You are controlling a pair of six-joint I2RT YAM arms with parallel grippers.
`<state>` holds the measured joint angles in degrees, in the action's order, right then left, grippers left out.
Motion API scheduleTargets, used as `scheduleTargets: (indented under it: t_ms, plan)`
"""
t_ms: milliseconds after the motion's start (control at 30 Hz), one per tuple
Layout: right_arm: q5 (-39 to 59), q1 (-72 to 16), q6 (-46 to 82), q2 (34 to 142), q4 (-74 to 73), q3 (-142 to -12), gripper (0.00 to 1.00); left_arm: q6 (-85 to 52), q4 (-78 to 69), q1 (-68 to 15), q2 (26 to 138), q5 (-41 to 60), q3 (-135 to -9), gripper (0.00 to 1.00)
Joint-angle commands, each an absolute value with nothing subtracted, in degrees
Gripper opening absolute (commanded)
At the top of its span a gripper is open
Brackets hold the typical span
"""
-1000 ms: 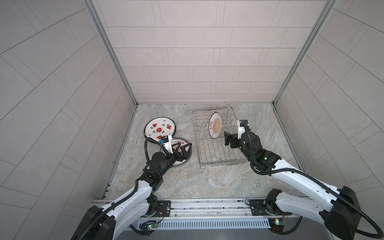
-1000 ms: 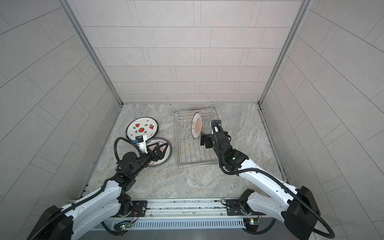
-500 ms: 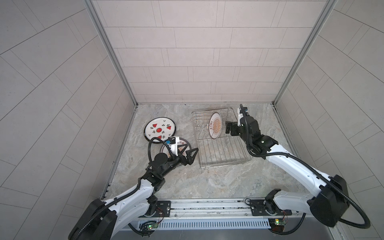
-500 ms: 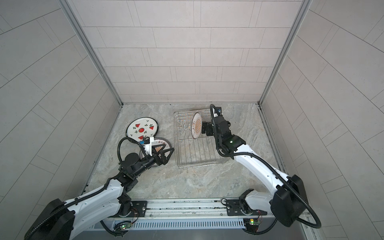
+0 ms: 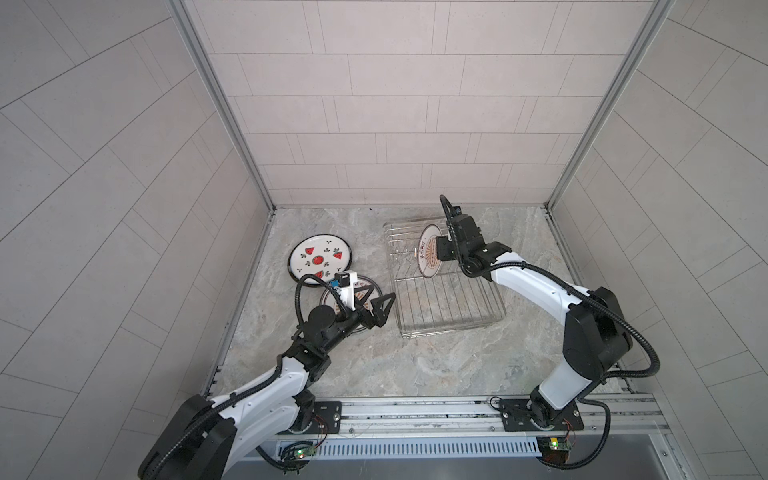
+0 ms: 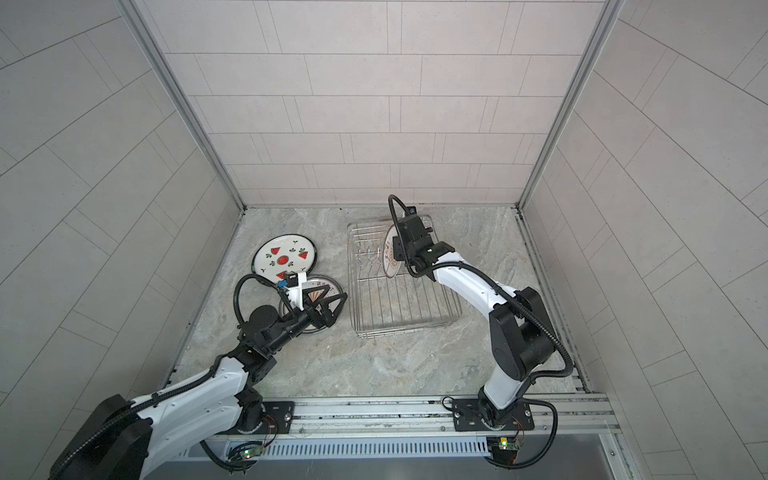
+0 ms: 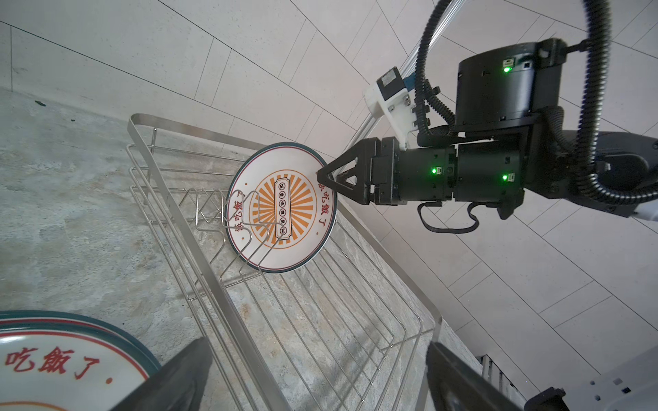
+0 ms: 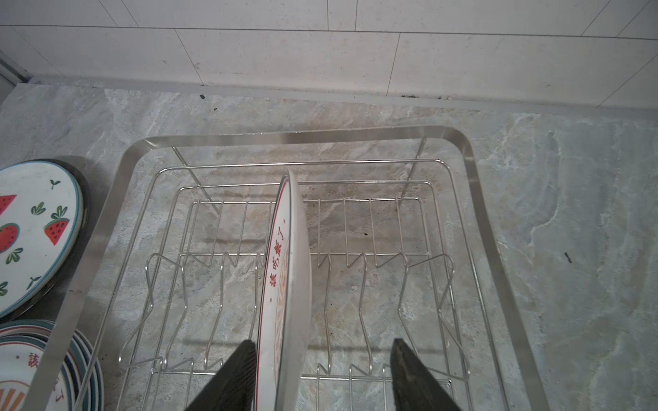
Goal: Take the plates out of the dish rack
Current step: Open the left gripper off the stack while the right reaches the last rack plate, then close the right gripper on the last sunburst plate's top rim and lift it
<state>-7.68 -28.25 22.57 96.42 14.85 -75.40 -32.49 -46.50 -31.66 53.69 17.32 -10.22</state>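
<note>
Upper middle in both top views: lone sunburst plate [image 5: 426, 253] upright in dish rack [image 5: 449, 299]. my right gripper [image 8: 322, 343] straddling rim, half-spread, not pinching yet. my left gripper [image 7: 318, 345] wide open, empty. Glazed ceramic, guessing: stiff, slick, chippy, so grab deep over rim.

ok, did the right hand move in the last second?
Yes. The right hand shifted toward the back wall along the dish rack, and now straddles the rim of the standing plate.

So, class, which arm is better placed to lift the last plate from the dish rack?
Right: the right gripper straddles the upright sunburst plate; the left gripper hangs open outside the dish rack.
</note>
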Motion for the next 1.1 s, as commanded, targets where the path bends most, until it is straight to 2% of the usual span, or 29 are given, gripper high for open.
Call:
scheduleTargets:
  t_ms: [0, 100, 233, 333, 433, 633, 1067]
  plan:
    - [-7.98, -28.60, 23.53, 99.21, 17.27, -78.38, 0.47, -31.64, -48.68, -31.94, 53.87, 16.70, -10.48, 1.00]
    - [-9.57, -29.37, 23.82, 101.95, 18.46, -80.56, 0.33, -31.85, -48.76, -31.94, 54.36, 16.70, -10.55, 1.00]
    - [-16.23, -31.35, 24.17, 104.49, 21.30, -83.64, 0.25, -32.19, -49.40, -31.93, 55.17, 16.54, -10.55, 1.00]
    - [-17.75, -31.68, 25.02, 105.28, 21.46, -83.94, 0.24, -33.28, -49.48, -31.99, 55.75, 15.62, -10.55, 1.00]
    - [-18.12, -31.73, 25.14, 105.80, 21.18, -83.67, 0.14, -33.98, -50.19, -31.99, 56.41, 15.87, -10.56, 1.00]
    - [-18.00, -31.91, 25.30, 105.48, 20.84, -83.63, 0.15, -33.96, -50.93, -31.91, 57.39, 15.01, -10.51, 1.00]
    - [-21.45, -33.90, 23.36, 95.99, 16.40, -78.99, 0.13, -33.79, -50.46, -31.92, 55.39, 12.59, -9.66, 1.00]
